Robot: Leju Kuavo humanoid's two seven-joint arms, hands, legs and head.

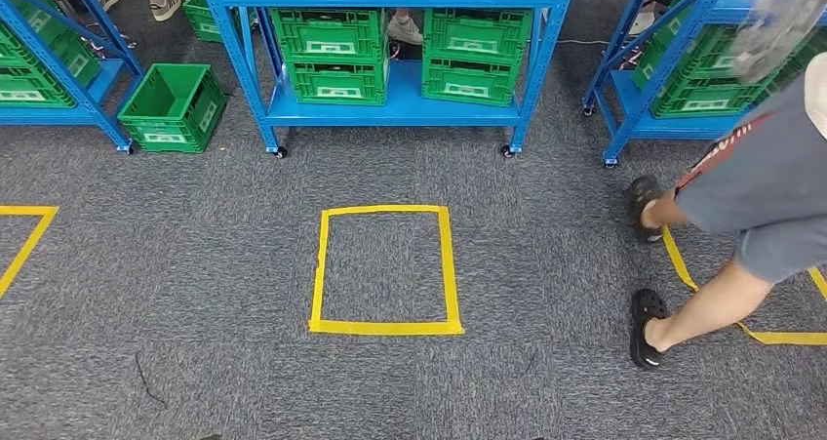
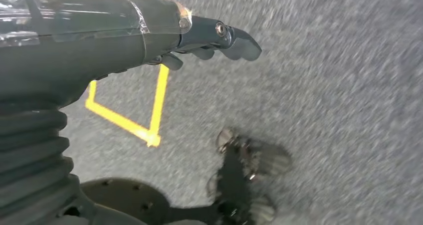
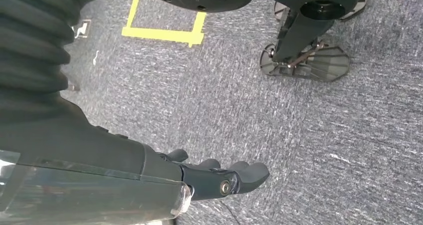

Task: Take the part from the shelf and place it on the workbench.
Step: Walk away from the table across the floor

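The left hand [image 2: 214, 40] and right hand [image 3: 219, 177] hang over the carpet [image 1: 195, 264], fingers loosely apart and holding nothing, the part unseen, presumably in a crate [image 1: 332, 55] on the shelf [image 1: 390, 108], and the walk there risks meeting the person [image 1: 751, 196] crossing nearby.

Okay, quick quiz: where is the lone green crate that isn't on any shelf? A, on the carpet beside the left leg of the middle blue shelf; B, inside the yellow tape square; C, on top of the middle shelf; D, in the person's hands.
A: the open green crate stands on the grey carpet just left of the middle blue shelf, outside the yellow tape square.
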